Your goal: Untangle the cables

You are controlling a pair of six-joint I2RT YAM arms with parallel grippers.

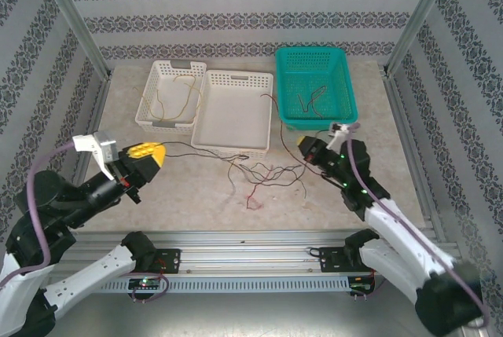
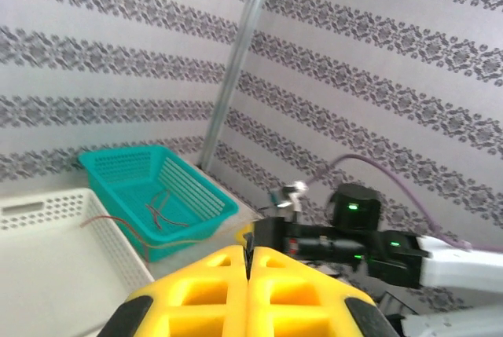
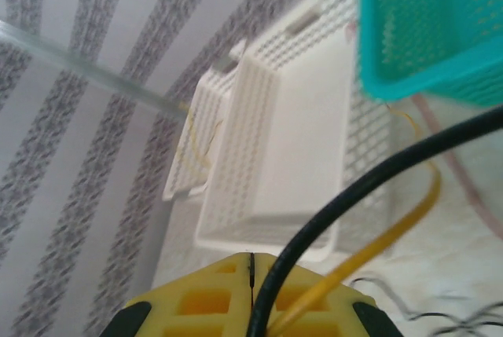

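While the right gripper (image 1: 302, 144) pinches a black and a yellow one, the cables (image 1: 263, 173) lie just left of it, farther from the shut left gripper (image 1: 157, 151).

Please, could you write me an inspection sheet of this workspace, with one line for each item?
Surface: beige marbled table.
Job's things: cables in a loose tangle in front of the middle white basket; yellow wires in the left white basket; dark and red wires in the teal basket.
Clutter: nothing seen.
Grippers: left gripper shut, a dark cable runs from its tip, grip not certain; right gripper shut on a black cable and a yellow cable.
Cables: purple arm cables loop along both arms.
Surroundings: patterned walls, metal frame posts.
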